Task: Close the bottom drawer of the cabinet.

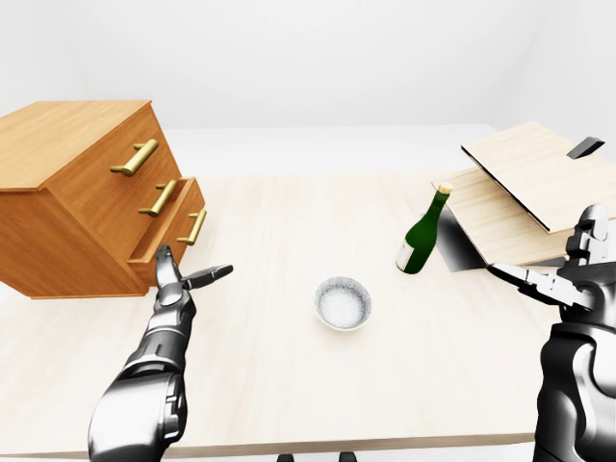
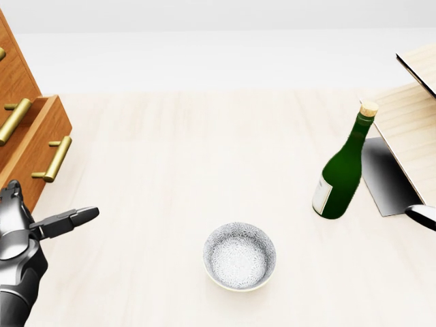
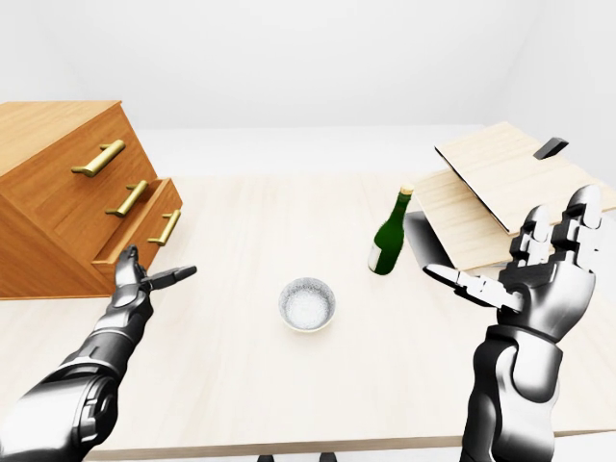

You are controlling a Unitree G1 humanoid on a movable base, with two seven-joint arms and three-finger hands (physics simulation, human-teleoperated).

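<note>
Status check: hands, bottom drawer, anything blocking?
Left hand open, just below bottom drawer. Right hand open, raised clear. Drawer stands out, not yet shut. Bowl, bottle clear.

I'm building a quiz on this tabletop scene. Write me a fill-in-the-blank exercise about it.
1. The cabinet has ____ brass handles on its drawers.
2. The bottom drawer stands ____, sticking out past the drawers above it.
3. The left hand, fingers open, hovers near that drawer; the ____ hand is raised, open, holding nothing.
4. On the table, the white bowl sits between the cabinet and the green ____ with a cork.

Missing words: three; open; right; bottle
</note>
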